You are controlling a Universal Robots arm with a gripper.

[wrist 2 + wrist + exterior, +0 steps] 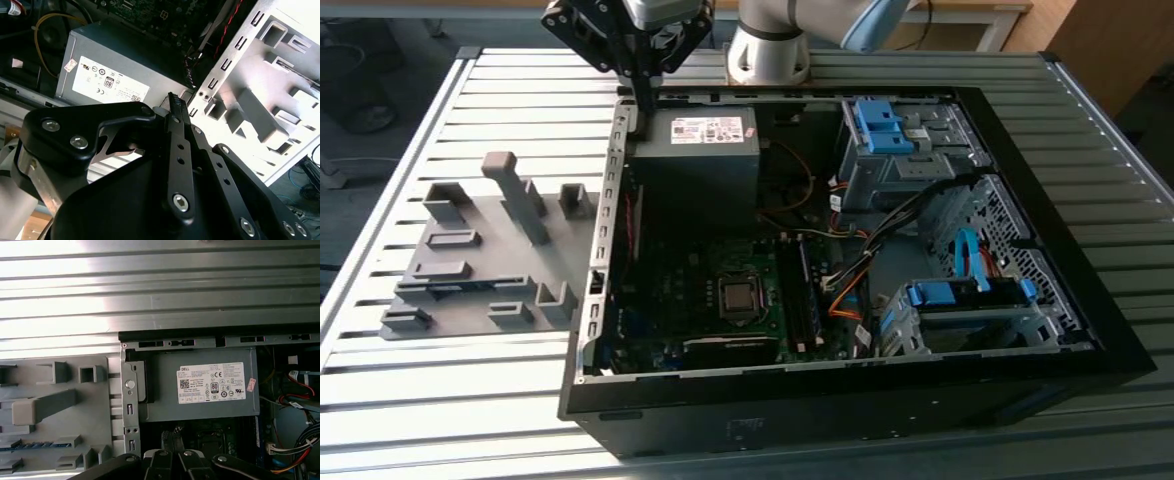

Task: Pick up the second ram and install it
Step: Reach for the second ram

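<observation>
The second ram [454, 289] is a thin dark blue-green strip standing on edge in a slot of the grey holder plate [487, 300], on the exterior view's left; in the first wrist view the ram [35, 445] shows near the plate's [100, 405] edge. My gripper [644, 100] hangs over the back corner of the open computer case [854, 410], above the power supply [700, 150] and well away from the ram. Its fingers are shut with nothing between them, as both wrist views show [174, 100] [172, 457]. The motherboard's memory slots [807, 295] run along the case floor.
The case holds the motherboard [707, 290], blue-tabbed drive cages [894, 130] [974, 295] and loose orange and black cables [847, 290]. Tall grey blocks [520, 200] rise from the holder plate. The slatted metal table [454, 400] carries everything. The arm's base [767, 45] stands behind the case.
</observation>
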